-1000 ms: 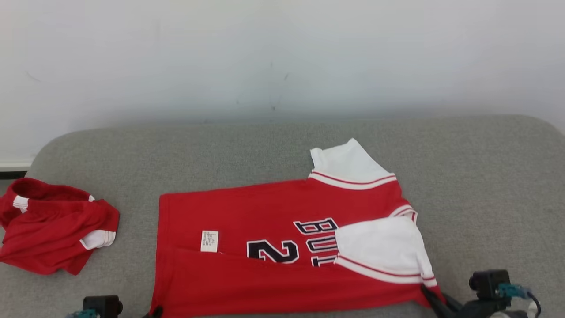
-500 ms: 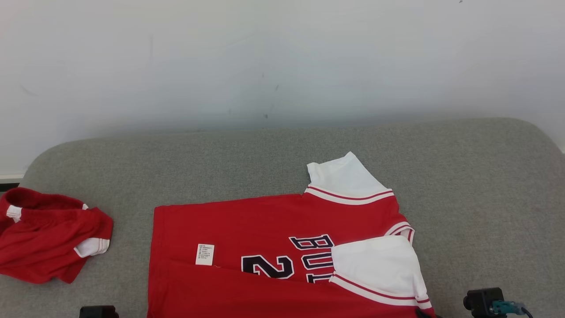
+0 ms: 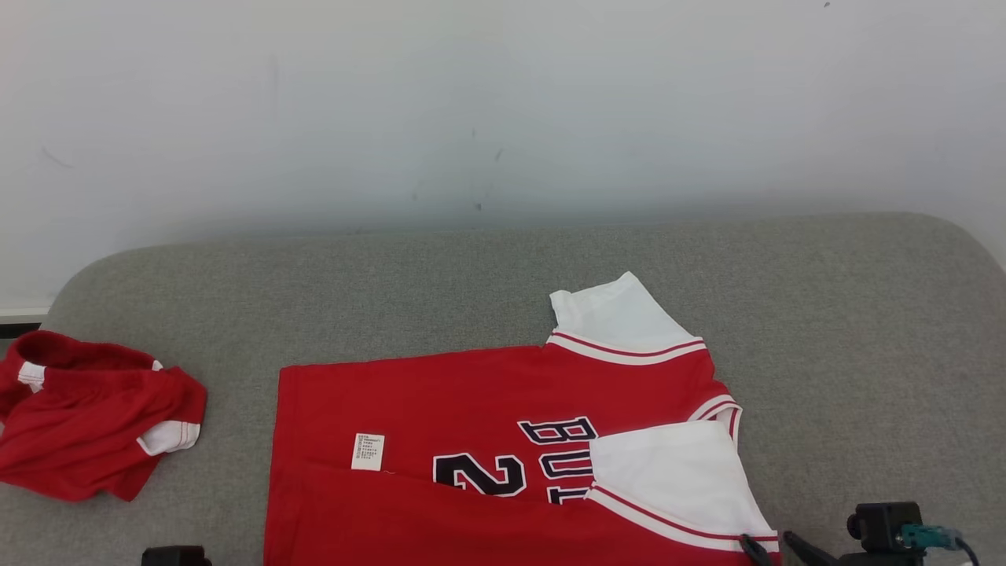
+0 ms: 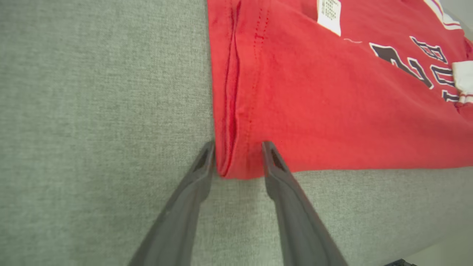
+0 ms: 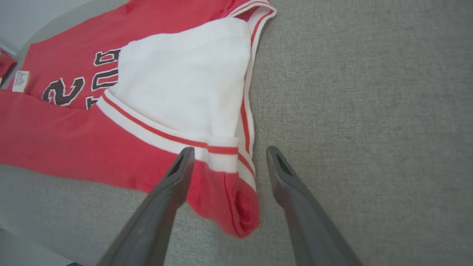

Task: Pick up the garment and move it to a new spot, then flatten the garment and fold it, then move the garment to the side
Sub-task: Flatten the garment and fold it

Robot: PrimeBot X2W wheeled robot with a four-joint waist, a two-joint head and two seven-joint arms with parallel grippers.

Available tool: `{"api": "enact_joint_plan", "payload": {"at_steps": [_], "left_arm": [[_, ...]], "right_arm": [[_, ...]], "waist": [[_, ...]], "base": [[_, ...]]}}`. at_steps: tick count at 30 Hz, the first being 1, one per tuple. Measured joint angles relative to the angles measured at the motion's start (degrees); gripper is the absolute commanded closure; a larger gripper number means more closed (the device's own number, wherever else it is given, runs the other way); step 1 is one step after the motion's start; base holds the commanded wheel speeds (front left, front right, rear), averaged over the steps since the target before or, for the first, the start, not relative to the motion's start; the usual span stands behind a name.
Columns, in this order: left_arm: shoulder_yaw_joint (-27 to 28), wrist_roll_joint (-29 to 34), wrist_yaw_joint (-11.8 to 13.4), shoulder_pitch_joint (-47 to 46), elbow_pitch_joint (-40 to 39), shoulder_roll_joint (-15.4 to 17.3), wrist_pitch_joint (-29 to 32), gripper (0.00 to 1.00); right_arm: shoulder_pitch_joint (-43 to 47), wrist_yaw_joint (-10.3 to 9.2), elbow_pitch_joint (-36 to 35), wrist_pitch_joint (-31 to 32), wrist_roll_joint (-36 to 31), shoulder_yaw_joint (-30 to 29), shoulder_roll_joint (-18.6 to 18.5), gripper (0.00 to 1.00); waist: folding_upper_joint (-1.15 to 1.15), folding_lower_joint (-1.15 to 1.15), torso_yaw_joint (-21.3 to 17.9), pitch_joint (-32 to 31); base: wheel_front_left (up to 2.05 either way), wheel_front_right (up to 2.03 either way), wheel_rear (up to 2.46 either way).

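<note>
The garment [image 3: 503, 440] is a red jersey with white sleeves and dark lettering. It lies flat on the grey cushion [image 3: 864, 330], its near long edge folded up over the front. In the left wrist view my left gripper [image 4: 237, 145] is open, and its two fingers straddle the hem corner [image 4: 236, 162] without pinching it. My right gripper [image 5: 230, 149] is open too. Its fingers stand on either side of the red and white sleeve corner [image 5: 236, 207], which lies loose on the cushion. In the head view the right gripper [image 3: 769, 541] sits at the garment's near right corner.
A second red garment with white trim [image 3: 94, 417] lies crumpled at the cushion's left end. A pale wall [image 3: 503, 118] rises behind the cushion. Bare grey fabric stretches to the right of the jersey and behind it.
Both grippers have gone from shut to open and let go of the garment's near corners. The garment has moved slightly toward the near edge. The head camera has tilted slightly.
</note>
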Motion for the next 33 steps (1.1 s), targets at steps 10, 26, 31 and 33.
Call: {"api": "enact_joint_plan", "payload": {"at_steps": [10,26,31,33], "left_arm": [[1.5,-0.4,3.2,3.8,-7.7,3.0,-0.1,0.00],[7.0,3.1,12.1,5.2,-21.8,5.9,-10.6,0.00],[9.7,4.6,13.1,5.2,-24.4,5.4,-14.2,0.00],[10.6,5.3,13.6,5.3,-24.3,5.0,-14.4,0.00]], "right_arm": [[1.7,0.18,-5.0,-1.0,5.1,-5.3,-3.0,0.00],[-0.2,-1.31,-12.0,-7.3,-1.0,-4.5,-1.7,0.00],[-1.6,-2.69,-13.0,-11.2,-3.1,-4.7,-0.3,0.00],[-1.9,-3.03,-13.0,-12.7,-3.7,-5.0,0.5,0.00]], "waist": [[0.00,0.00,0.0,-0.3],[0.00,0.00,0.9,0.3],[0.00,0.00,1.1,0.6],[0.00,0.00,1.2,0.8]], "base": [[0.00,0.00,0.00],[0.00,0.00,0.00],[0.00,0.00,0.00],[0.00,0.00,0.00]]}}
